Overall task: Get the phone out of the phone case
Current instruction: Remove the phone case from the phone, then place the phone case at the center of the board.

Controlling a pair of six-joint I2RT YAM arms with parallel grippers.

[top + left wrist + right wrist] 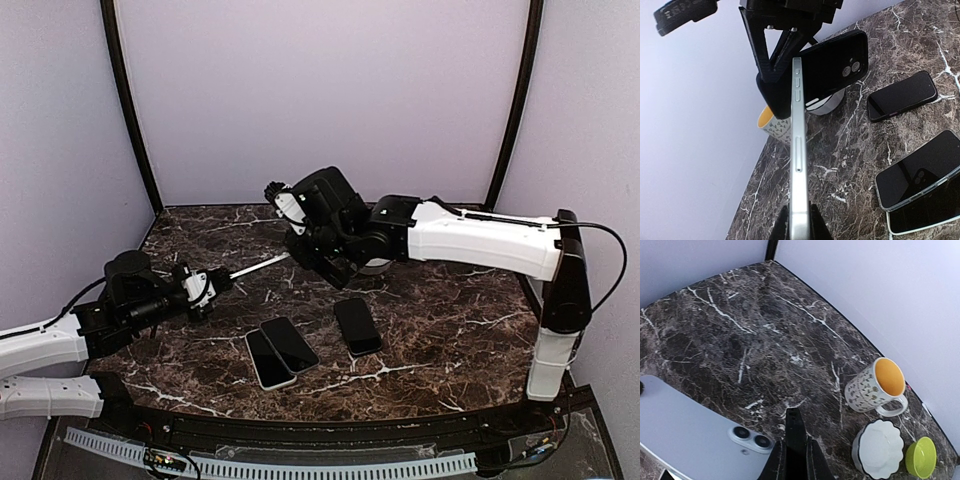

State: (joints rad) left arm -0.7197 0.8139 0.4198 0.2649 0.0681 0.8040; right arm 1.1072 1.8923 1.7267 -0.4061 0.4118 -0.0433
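Observation:
My left gripper is shut on the near end of a bare silver phone, which I see edge-on, held level above the table. In the top view the phone runs from the left gripper toward the right gripper. The right gripper is shut on the black phone case, whose camera cutout shows. In the right wrist view the case is a thin black edge between the fingers. The phone's pale back with two lenses is held up beside it; I cannot tell whether they touch.
Three other phones lie on the marble table: a black one, one in a clear case and a white-edged one. A patterned mug, a white bowl and a green bowl stand by the back wall.

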